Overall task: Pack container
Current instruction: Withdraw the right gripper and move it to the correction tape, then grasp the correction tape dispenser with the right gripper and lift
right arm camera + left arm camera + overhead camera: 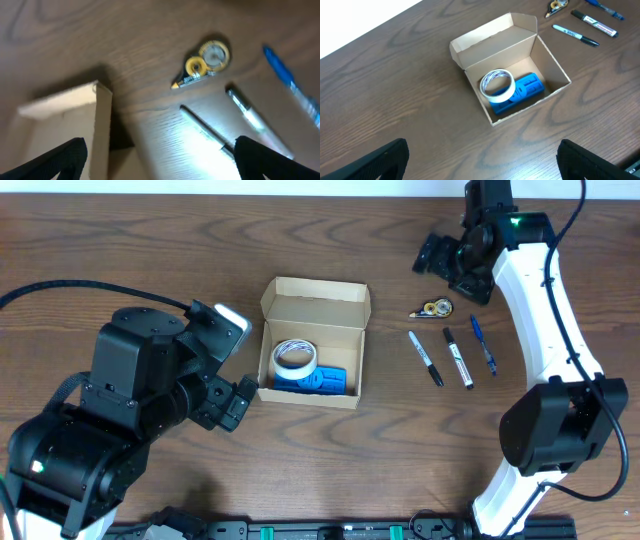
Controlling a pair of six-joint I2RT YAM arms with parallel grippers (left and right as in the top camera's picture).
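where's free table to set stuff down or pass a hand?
Bare wood left of the box along the far edge, and the strip between the box and the pens. Near edge between the two arms is open too. Crowded: the pens and correction tape under the right gripper; box floor holds a tape roll and a blue item.

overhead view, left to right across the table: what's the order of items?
left hand → container holding the tape roll and a blue item → black marker → white-barrelled marker → blue pen.
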